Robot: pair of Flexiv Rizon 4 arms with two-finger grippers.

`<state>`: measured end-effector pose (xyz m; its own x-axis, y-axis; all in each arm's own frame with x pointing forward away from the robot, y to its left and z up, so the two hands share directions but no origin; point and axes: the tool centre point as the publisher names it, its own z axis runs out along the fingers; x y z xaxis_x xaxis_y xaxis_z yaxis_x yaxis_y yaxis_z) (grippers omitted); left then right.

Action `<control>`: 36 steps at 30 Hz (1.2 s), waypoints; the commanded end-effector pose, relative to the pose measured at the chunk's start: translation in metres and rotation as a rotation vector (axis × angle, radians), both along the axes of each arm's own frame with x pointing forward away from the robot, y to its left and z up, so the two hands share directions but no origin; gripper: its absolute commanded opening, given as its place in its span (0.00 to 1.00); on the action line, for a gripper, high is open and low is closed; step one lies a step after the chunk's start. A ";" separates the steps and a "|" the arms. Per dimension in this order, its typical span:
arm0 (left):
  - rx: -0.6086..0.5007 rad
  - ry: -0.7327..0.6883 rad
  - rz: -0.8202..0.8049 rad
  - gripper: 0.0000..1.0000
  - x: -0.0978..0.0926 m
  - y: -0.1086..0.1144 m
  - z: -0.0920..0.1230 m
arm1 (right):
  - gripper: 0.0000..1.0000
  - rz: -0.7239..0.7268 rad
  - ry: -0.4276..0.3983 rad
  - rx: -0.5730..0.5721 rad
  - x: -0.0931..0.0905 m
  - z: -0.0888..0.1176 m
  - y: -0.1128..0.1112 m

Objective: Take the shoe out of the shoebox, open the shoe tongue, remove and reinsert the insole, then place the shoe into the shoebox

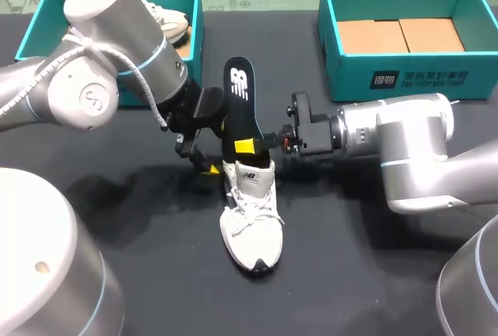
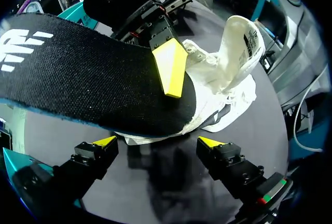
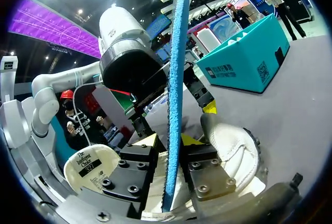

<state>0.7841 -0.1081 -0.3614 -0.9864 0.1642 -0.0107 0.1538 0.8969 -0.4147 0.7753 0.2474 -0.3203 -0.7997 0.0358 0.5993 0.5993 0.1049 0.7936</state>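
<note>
On a black table (image 1: 156, 219), the left teal shoebox (image 1: 31, 21) is holding a second white shoe (image 1: 167, 21). The left gripper (image 2: 158, 142) is hovering with fingers spread wide, gripping nothing, just beside the heel of a white sneaker (image 1: 250, 227) lying mid-table. The right gripper (image 3: 170, 143) is pinching a black insole (image 1: 237, 99) upright, its lower end at the sneaker's opening. The right teal shoebox (image 1: 401, 68) is holding cardboard pieces (image 1: 397, 34).

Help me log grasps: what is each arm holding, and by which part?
Right jaws are shut on the insole near its end by the shoe, one on each face. Left jaws stand open, holding nothing.
</note>
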 end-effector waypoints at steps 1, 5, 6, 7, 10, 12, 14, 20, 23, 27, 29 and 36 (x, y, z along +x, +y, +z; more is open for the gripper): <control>-0.001 -0.001 0.000 1.00 -0.001 0.000 0.000 | 0.27 0.024 0.002 -0.021 0.010 0.008 0.000; -0.001 -0.001 0.000 1.00 -0.001 0.000 0.000 | 0.27 0.029 -0.007 -0.027 0.017 0.013 0.000; -0.001 -0.001 0.000 1.00 -0.001 0.000 0.000 | 0.26 0.030 -0.007 -0.027 0.019 0.014 0.000; -0.001 -0.001 0.000 1.00 -0.001 0.000 0.000 | 0.26 0.029 -0.008 -0.027 0.020 0.014 -0.001; -0.001 -0.001 0.000 1.00 -0.001 0.000 0.000 | 0.25 0.028 -0.007 -0.022 0.022 0.015 -0.001; -0.001 -0.001 0.000 1.00 -0.001 0.000 0.000 | 0.22 0.027 -0.005 -0.016 0.023 0.014 -0.001; -0.001 -0.001 0.000 1.00 -0.001 0.000 0.000 | 0.02 0.025 0.003 -0.010 0.023 0.012 -0.001; -0.001 -0.001 0.000 1.00 -0.001 0.000 0.000 | 0.00 0.025 0.056 0.008 0.017 -0.001 0.000; -0.001 -0.001 0.000 1.00 -0.001 0.000 0.000 | 0.00 0.023 0.083 0.017 0.012 -0.009 -0.001; -0.001 -0.001 0.000 1.00 -0.001 0.000 0.000 | 0.00 0.017 0.116 0.016 0.005 -0.015 -0.001; -0.001 -0.001 0.000 1.00 -0.001 0.000 0.000 | 0.00 0.018 0.127 0.011 0.001 -0.018 -0.001; -0.001 -0.001 0.000 1.00 -0.001 0.000 0.000 | 0.00 0.019 0.172 0.002 -0.013 -0.029 0.001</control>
